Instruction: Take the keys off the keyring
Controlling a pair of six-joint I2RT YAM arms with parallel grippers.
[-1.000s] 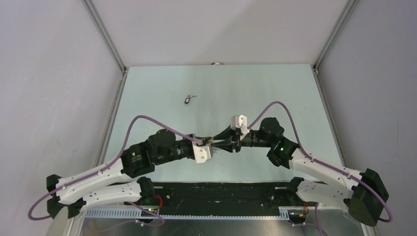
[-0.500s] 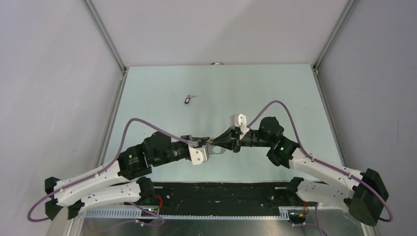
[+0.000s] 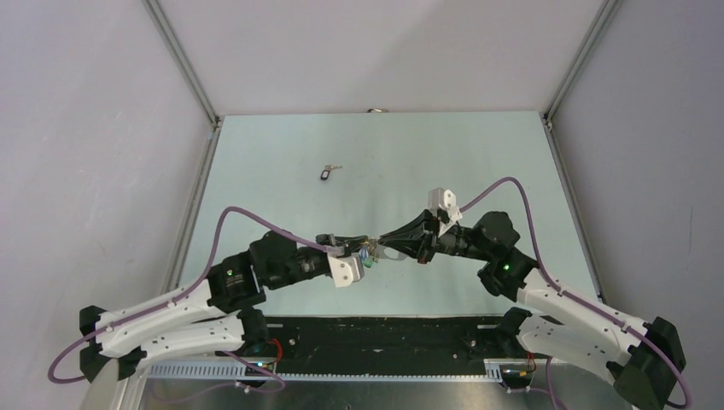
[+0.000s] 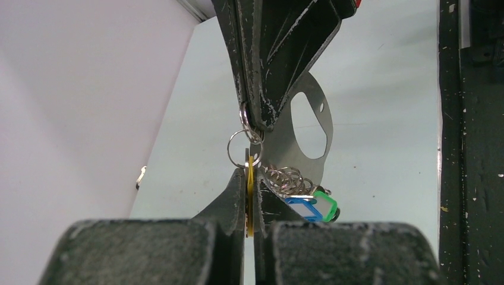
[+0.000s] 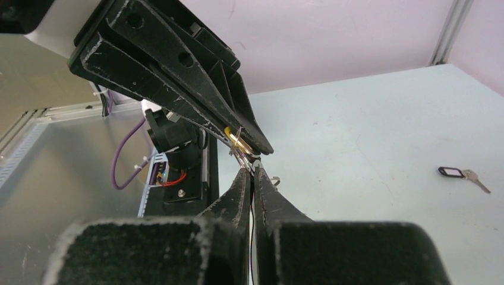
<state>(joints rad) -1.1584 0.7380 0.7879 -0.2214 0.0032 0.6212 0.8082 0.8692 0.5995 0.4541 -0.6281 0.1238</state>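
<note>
The keyring, a flat grey oval plate with a hole, hangs in the air between both grippers above the table. My left gripper is shut on the thin yellow tag of one key. Small split rings carry a blue tag and a green tag beside its right finger. My right gripper reaches in from the right and is shut on the keyring's edge. In the top view the left gripper and right gripper meet tip to tip. The key blades are hidden.
A loose key with a black tag lies on the table behind the grippers, a little to the left, and shows as the black-tagged key in the right wrist view. A small metal hook sits at the far edge. A black rail runs along the near edge.
The right gripper has shut on the keyring, and its arm has drawn back to the right. The left arm has slid a little left, still holding the yellow tag.
</note>
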